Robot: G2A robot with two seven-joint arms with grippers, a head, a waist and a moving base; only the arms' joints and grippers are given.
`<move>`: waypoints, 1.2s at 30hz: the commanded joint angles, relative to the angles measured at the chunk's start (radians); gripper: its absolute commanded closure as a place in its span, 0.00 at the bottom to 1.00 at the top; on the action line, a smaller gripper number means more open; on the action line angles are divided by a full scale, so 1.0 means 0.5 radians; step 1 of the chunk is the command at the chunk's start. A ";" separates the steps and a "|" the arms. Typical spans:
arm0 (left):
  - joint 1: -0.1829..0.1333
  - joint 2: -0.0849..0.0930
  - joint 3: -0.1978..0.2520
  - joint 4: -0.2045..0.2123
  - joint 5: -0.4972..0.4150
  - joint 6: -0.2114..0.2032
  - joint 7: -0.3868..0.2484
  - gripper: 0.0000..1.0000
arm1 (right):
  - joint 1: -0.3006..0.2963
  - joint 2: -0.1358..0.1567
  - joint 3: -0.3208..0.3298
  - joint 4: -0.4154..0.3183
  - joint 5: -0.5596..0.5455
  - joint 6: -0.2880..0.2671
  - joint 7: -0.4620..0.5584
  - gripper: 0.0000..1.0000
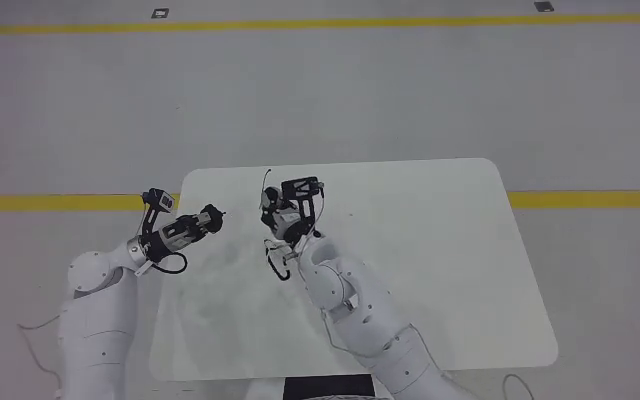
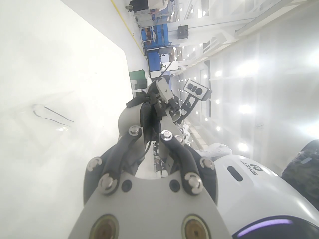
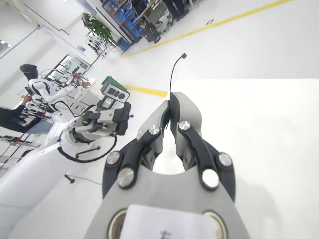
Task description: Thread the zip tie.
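- My right gripper point(image 3: 170, 100) is pressed together on a thin black plastic zip tie point(image 3: 171, 75), pinching the strap between its pads.
- The zip tie stands up out of that pinch. It curves slightly and ends in its small square head, which is free in the air and touches nothing.
- I hold it above the white rounded-corner table point(image 1: 450, 260), near the far edge and toward the far-left corner.
- The part of the strap below my pads is hidden, so I cannot say how much hangs there.
- My left gripper point(image 2: 149, 110) is also pressed together, and I cannot tell whether anything is caught in it. It sits over the table by the left edge, beside the right gripper but apart from it, and not touching the zip tie.
- How far along, as I judge it: the zip tie is lifted and secured, but the threading is not done. The strap forms no loop and nothing passes through the head.
- What is left, by my reckoning: get the pointed tail into my left gripper, bend the strap round, line the tail up with the slot in the head and push it through.
- I can make out no label, brand or writing on the zip tie or on the table.
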 commanded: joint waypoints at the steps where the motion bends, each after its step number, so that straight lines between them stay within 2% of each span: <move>1: 0.000 0.000 0.000 0.000 0.000 0.000 0.000 1.00 | 0.044 -0.018 -0.060 0.044 -0.004 0.022 -0.117 1.00; 3: 0.000 0.000 0.000 0.000 0.000 0.000 0.000 1.00 | 0.088 -0.032 -0.115 0.098 -0.024 0.034 -0.159 1.00; 6: 0.000 0.000 0.000 0.000 0.000 0.000 0.000 1.00 | 0.159 -0.053 -0.172 0.179 0.002 0.051 -0.085 1.00; 17: 0.000 0.000 0.000 0.000 0.000 0.000 0.000 1.00 | 0.165 -0.053 -0.176 0.185 -0.004 0.055 -0.079 1.00; 19: 0.000 0.000 0.000 0.000 0.000 0.000 0.000 1.00 | 0.148 -0.050 -0.188 0.177 -0.071 0.059 -0.174 1.00; 25: 0.000 0.000 0.000 0.000 0.000 0.000 0.000 1.00 | 0.100 -0.079 -0.297 0.242 -0.210 0.234 -0.555 1.00; 33: 0.000 0.000 0.000 0.000 0.000 0.000 0.000 1.00 | 0.191 -0.102 -0.478 0.479 -0.024 0.315 -0.900 1.00; 36: 0.000 0.000 0.000 0.000 0.000 0.000 0.000 1.00 | 0.233 -0.113 -0.552 0.537 0.037 0.376 -0.938 1.00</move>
